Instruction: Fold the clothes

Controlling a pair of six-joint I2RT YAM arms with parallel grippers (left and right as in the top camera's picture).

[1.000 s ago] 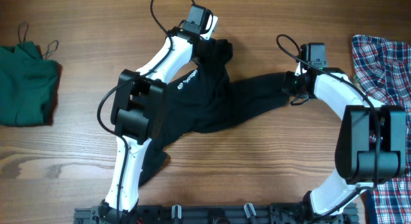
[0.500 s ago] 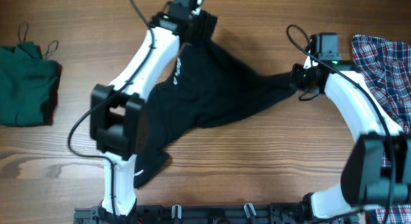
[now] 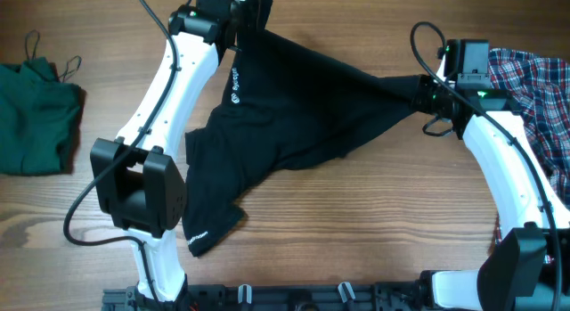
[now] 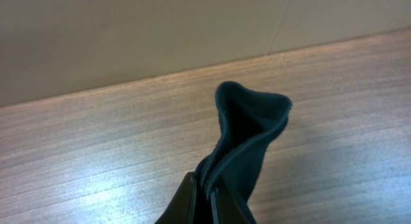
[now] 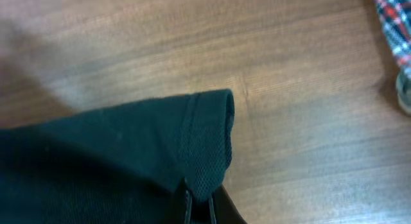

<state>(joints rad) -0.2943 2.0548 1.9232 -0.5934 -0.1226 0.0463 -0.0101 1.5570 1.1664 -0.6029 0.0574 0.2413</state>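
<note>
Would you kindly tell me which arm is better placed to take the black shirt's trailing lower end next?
Probably left: the black shirt trails down beside the left arm's base, far from the right gripper.

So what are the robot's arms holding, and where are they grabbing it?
Both hold the black shirt. The left tool pinches a bunched bit of its edge; the right tool pinches a stitched hem at its other end.

The black shirt (image 3: 303,106) bears a small white logo (image 3: 235,99) and lettering, both too small to read.
</note>
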